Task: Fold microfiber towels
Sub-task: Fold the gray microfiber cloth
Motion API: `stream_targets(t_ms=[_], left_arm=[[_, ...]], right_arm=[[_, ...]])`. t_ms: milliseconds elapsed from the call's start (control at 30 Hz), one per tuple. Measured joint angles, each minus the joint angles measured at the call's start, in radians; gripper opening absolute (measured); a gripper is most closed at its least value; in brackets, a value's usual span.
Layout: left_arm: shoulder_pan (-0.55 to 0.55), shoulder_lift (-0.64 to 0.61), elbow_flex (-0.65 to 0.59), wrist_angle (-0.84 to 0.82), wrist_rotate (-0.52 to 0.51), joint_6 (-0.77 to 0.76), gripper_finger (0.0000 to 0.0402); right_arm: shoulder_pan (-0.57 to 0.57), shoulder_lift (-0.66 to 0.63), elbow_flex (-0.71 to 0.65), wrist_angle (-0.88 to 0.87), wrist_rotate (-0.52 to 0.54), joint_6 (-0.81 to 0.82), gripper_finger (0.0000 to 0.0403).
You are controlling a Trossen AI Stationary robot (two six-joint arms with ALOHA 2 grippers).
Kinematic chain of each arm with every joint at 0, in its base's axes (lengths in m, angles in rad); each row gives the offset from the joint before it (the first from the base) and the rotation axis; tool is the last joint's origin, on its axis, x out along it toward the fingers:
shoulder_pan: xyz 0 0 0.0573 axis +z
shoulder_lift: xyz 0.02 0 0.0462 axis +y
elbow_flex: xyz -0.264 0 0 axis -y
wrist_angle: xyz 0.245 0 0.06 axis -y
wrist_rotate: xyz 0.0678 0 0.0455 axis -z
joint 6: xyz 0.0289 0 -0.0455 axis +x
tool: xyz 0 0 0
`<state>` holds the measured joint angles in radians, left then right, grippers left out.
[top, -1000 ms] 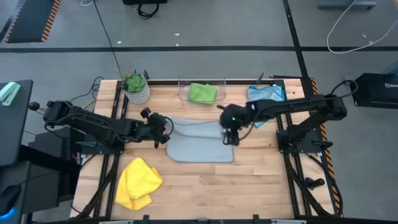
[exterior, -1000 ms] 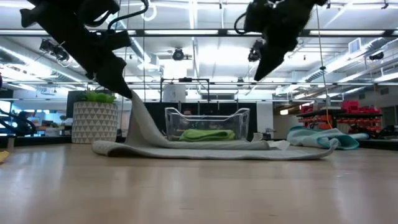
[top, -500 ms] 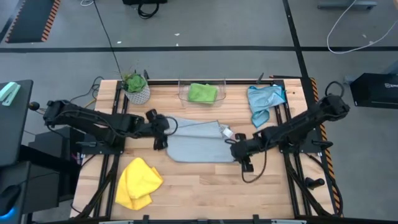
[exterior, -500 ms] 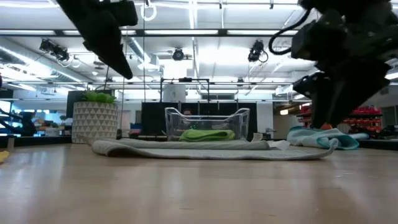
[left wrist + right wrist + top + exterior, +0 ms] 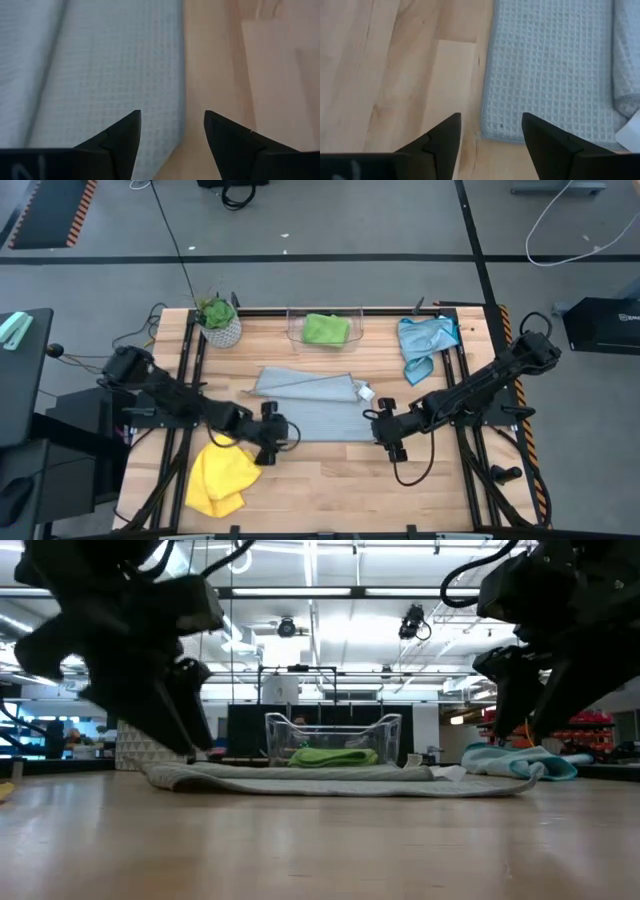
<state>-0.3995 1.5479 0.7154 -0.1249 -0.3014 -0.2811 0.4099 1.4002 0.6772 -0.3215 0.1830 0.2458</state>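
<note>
The pale grey towel [image 5: 312,408] lies spread flat in the middle of the table, its far part folded over in a slanting strip, with a white tag [image 5: 363,391]. My left gripper [image 5: 272,440] is open just above its near left corner [image 5: 165,100]. My right gripper [image 5: 386,432] is open above its near right corner [image 5: 492,127]. The yellow towel [image 5: 220,473] lies bunched at the near left. The light blue towel [image 5: 425,340] lies crumpled at the far right. The green towel [image 5: 326,329] lies in the clear bin.
The clear bin [image 5: 294,332] stands at the far edge's middle, and a potted plant [image 5: 218,320] at the far left. Bare wood lies along the near edge between the yellow towel and the right rail [image 5: 480,470].
My left gripper has let go of the grey towel's lifted left edge, which has dropped flat, and has gone toward the near edge and down to the near left corner. My right gripper has gone from over the towel's right part toward the near edge, to the near right corner.
</note>
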Motion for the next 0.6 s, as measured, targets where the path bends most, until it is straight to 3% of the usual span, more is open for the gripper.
stream_targets(t_ms=[100, 267, 600], left_arm=[[-0.022, 0.062, 0.024, -0.005, -0.054, -0.001, 0.0234], [-0.032, 0.111, 0.041, -0.006, -0.06, -0.003, 0.0229], [-0.031, 0.124, 0.04, -0.023, -0.053, -0.014, 0.0071]], right_arm=[[-0.001, 0.0, -0.013, -0.001, 0.017, -0.003, 0.0216], [-0.001, 0.0, -0.036, 0.003, 0.022, -0.005, 0.0199], [0.0, 0.011, -0.103, 0.156, -0.031, -0.04, 0.0142]])
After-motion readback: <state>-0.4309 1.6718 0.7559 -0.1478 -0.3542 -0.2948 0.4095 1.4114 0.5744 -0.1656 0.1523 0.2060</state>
